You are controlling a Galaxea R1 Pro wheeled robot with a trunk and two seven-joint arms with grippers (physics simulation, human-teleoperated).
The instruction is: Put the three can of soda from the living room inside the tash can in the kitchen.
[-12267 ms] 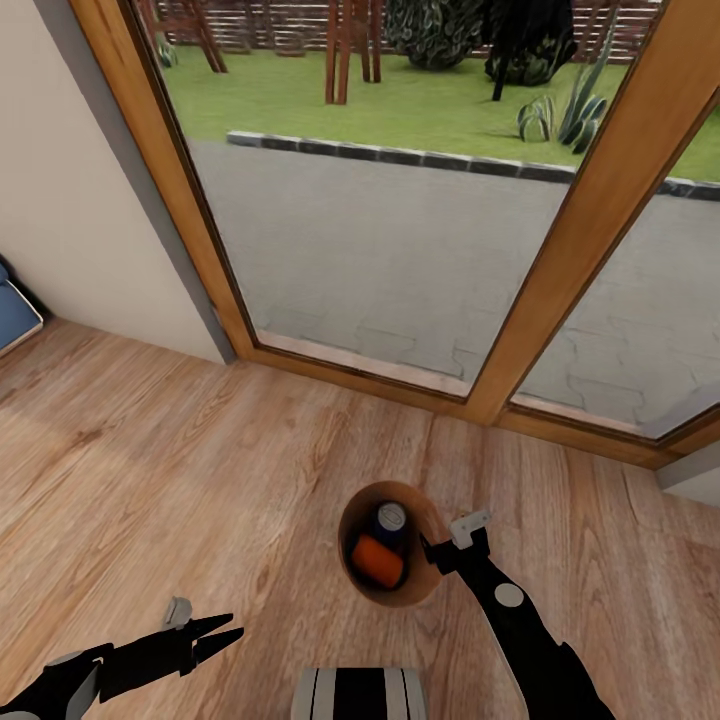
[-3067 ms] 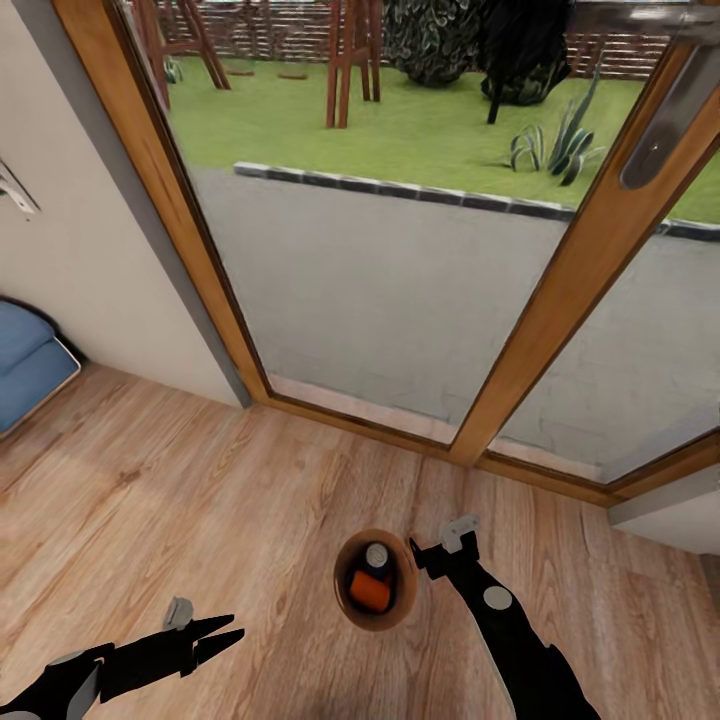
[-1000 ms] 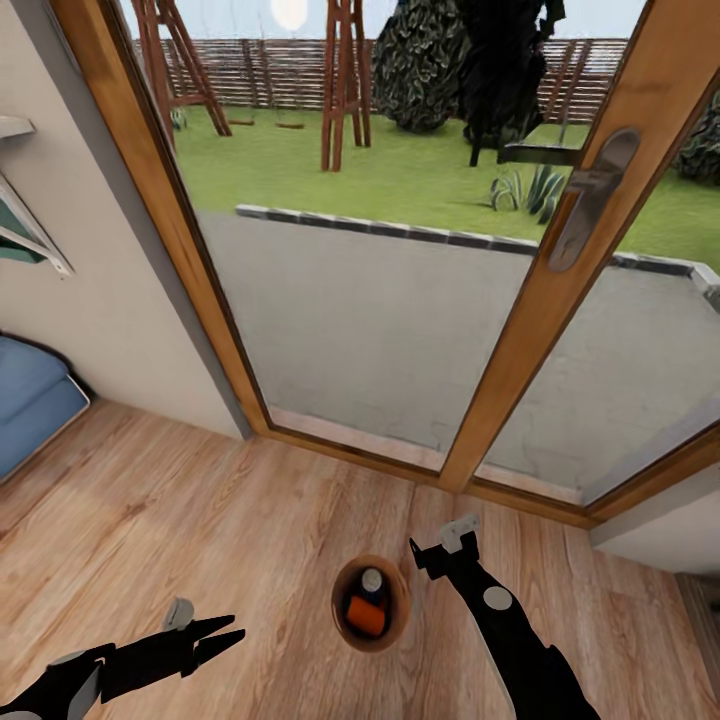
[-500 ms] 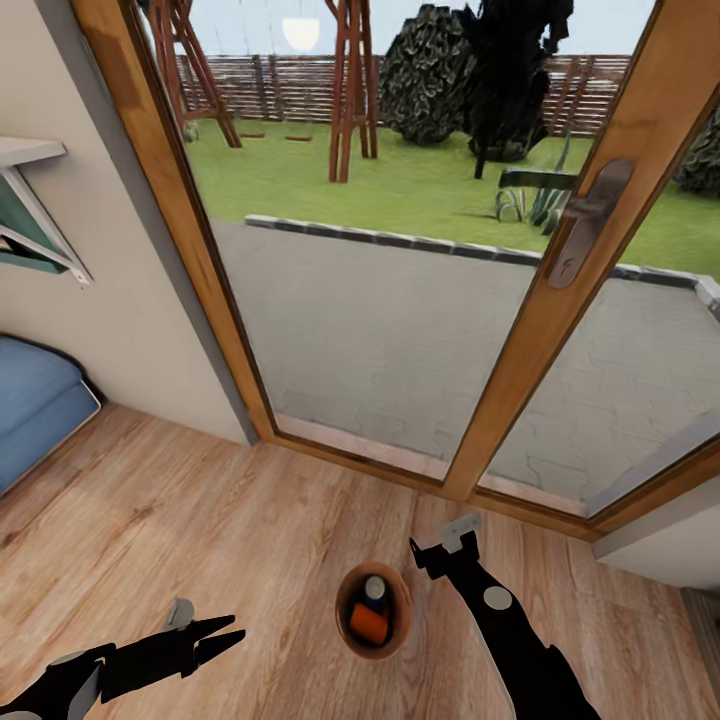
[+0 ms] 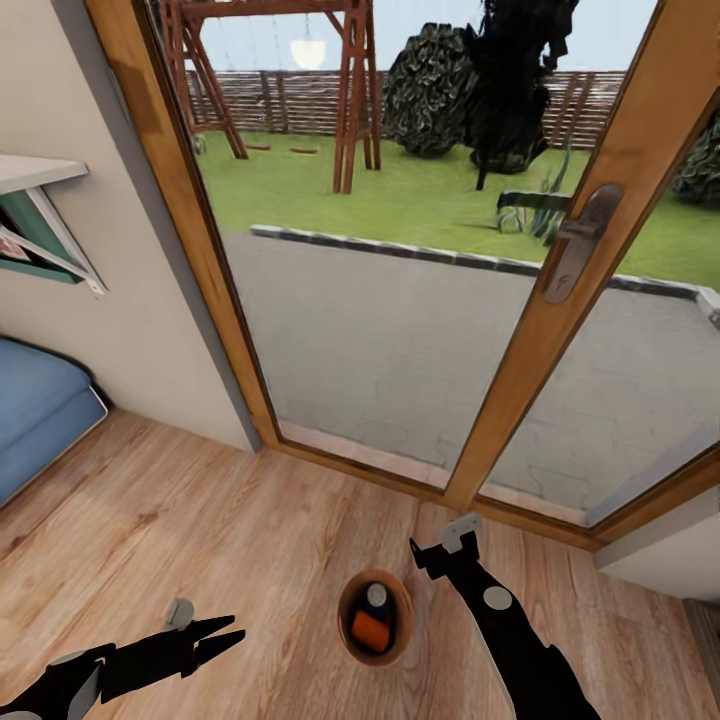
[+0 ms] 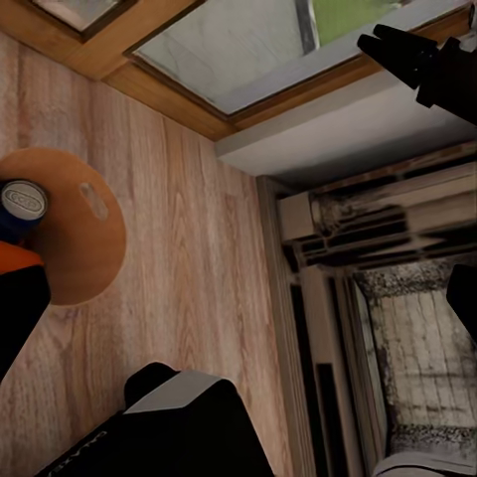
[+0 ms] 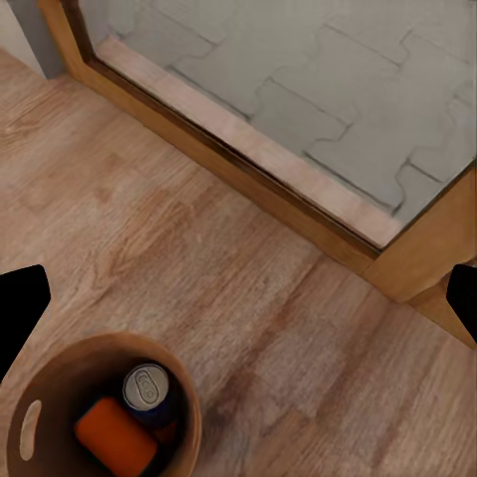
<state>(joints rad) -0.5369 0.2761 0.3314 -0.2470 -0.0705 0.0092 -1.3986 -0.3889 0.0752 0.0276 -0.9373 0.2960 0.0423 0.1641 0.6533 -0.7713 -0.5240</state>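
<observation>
1. Bin (image 5: 375,618) on wood floor (image 5: 200,520), low center of head view, just short of glass doors (image 5: 400,300).
2. Inside bin: dark blue can (image 5: 377,598) upright, silver top up; orange can (image 5: 371,630) lying at its 6 o'clock, touching. Third can: cannot tell.
3. Right gripper (image 5: 443,545) at bin's 2 o'clock, just beside rim, not touching; fingers look apart in right wrist view, nothing between them.
4. Left gripper (image 5: 228,632) at bin's 9 o'clock, well apart; fingers (image 5: 215,625) wide open, holding nothing.
5. Right wrist view: bin (image 7: 189,417) below, blue can (image 7: 147,387) and orange can (image 7: 116,436) side by side inside, door sill (image 7: 248,149) beyond.
6. Left wrist view: bin (image 6: 84,238) seen from above, blue can (image 6: 24,202) at its edge, orange can (image 6: 15,260) partly hidden.
7. Blue sofa (image 5: 40,410) at 9 o'clock of head view, against wall (image 5: 100,300).
8. Door handle (image 5: 575,245) at 2 o'clock; lawn (image 5: 400,195) and swing frame (image 5: 350,90) outside.
</observation>
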